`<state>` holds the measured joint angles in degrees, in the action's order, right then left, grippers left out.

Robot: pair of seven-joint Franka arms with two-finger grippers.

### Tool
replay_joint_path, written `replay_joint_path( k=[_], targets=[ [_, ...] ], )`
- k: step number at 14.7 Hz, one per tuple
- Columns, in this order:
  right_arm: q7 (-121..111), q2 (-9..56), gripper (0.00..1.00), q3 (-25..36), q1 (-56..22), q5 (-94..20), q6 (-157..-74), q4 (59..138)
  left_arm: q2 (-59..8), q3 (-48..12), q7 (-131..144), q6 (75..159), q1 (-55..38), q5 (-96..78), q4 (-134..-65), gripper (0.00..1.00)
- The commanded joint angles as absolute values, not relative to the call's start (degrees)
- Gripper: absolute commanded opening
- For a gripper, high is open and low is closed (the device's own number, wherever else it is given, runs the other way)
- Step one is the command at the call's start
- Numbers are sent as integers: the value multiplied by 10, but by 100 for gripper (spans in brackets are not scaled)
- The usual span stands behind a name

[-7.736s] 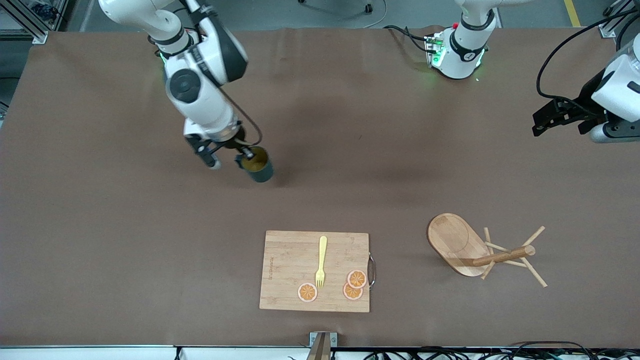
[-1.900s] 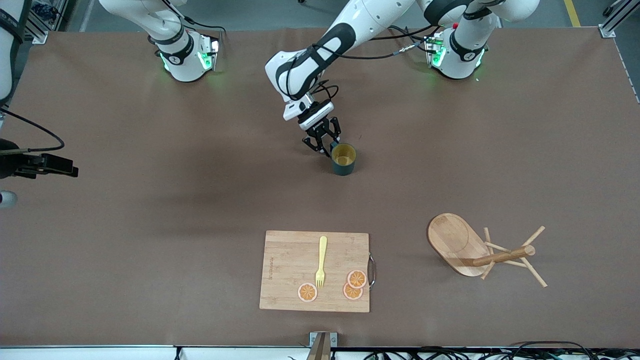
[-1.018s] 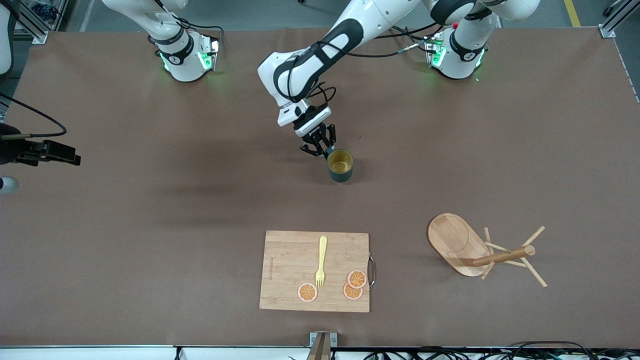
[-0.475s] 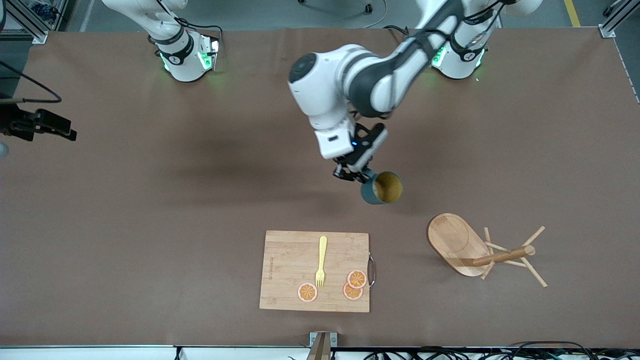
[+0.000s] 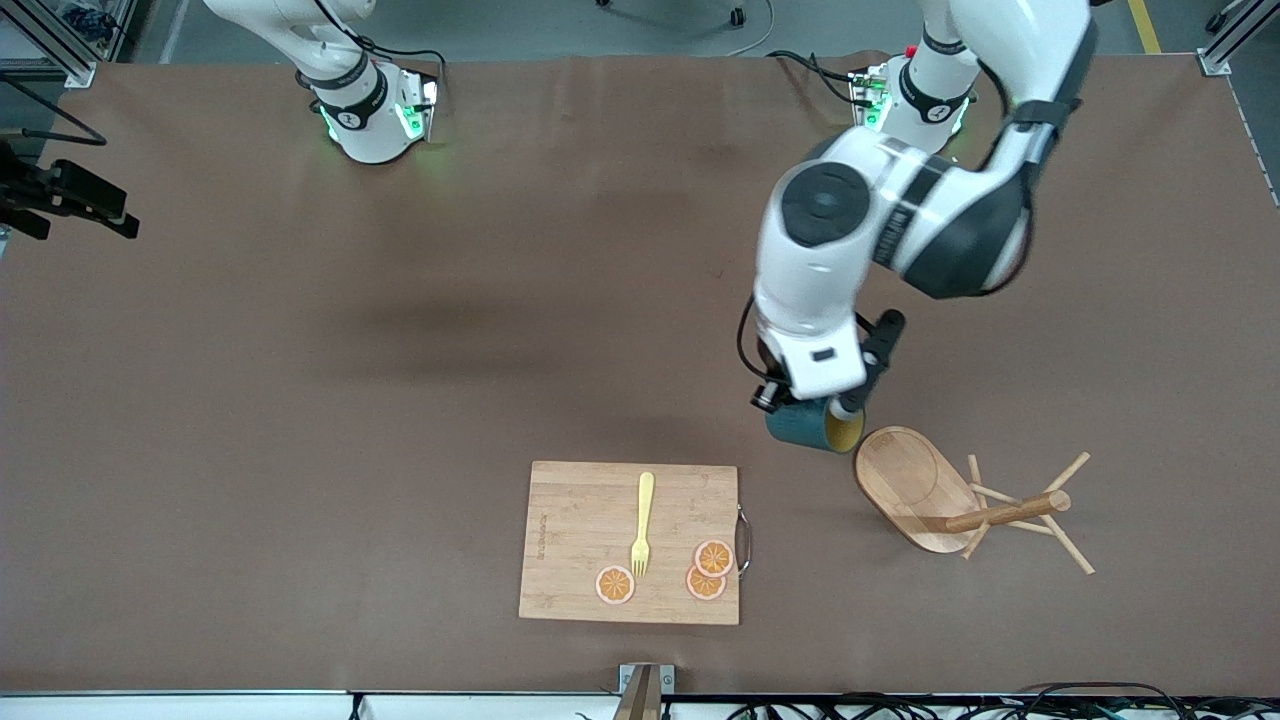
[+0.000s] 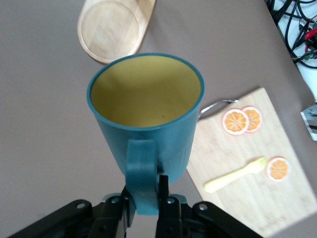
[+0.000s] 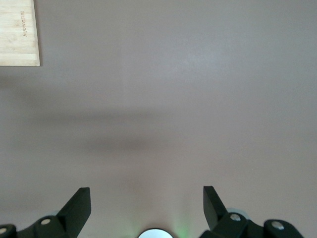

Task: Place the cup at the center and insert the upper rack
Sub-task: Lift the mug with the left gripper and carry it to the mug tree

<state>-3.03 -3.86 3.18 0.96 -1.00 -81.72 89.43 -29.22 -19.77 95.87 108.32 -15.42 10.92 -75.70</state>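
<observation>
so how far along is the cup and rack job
Done: the cup is picked up, the left pincer shut on its handle. In hand: it hangs tilted over the table beside the upper rack, which stands upright on its base. Left: putting the cup on the rack. The right pincer waits open at the right arm's end of the table.

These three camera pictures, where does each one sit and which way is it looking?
Front view: high across the table, facing both arm bases; shows the left arm carrying the cup beside the mug tree, and the right gripper waiting at the edge.
Left wrist view: on the left arm's wrist, looking past the left gripper, shut on the cup's handle, down to the cutting board.
Right wrist view: on the right wrist, looking down between open fingers at bare table.
Shared: the cutting board's corner shows in all three.
</observation>
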Motion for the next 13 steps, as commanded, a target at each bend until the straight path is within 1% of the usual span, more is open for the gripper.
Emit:
replay_joint_path(
  k=[1,7,11,13],
  targets=[
    [-23,-69,100,37,8,-18,-817,916,-280,-205,910,1093,-114,21,-751,0],
    [-39,-63,100,35,9,-10,-826,916,-282,-204,779,1092,21,-221,-751,0],
    [-41,-63,100,33,7,10,-822,915,-303,-201,686,1092,89,-379,-751,0],
    [-42,-63,100,32,7,10,-820,915,-313,-200,667,1092,105,-440,-752,0]
  ],
)
